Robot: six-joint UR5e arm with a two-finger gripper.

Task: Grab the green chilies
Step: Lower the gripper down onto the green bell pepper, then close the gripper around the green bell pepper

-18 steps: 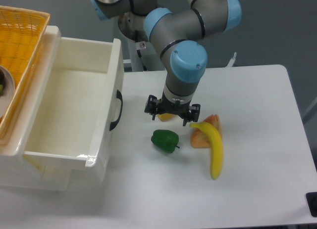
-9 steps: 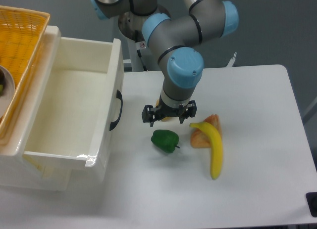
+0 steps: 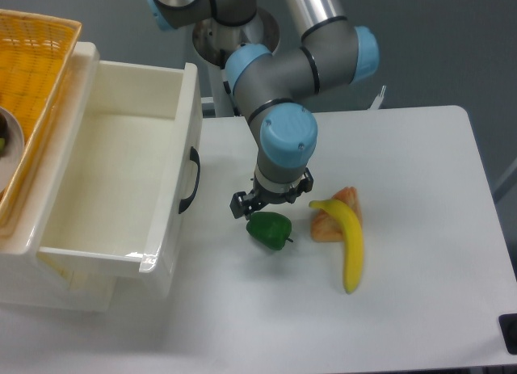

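**End effector low over the green chilies**

Fixed camera: The green chilies (image 3: 269,229) lay on the white worktop (image 3: 420,309), near the middle, just left of the orange food pieces (image 3: 329,220) and the yellow banana (image 3: 347,243), which rested partly across them. The end effector (image 3: 271,203) hung directly above the chilies, its fingers spread wide with one tip left of the vegetable and the other toward its upper right; whether they touched it could not be told. To the left stood a white open drawer (image 3: 113,188) with a dark handle (image 3: 191,180), and a yellow basket (image 3: 32,75) sat on top at the far left.
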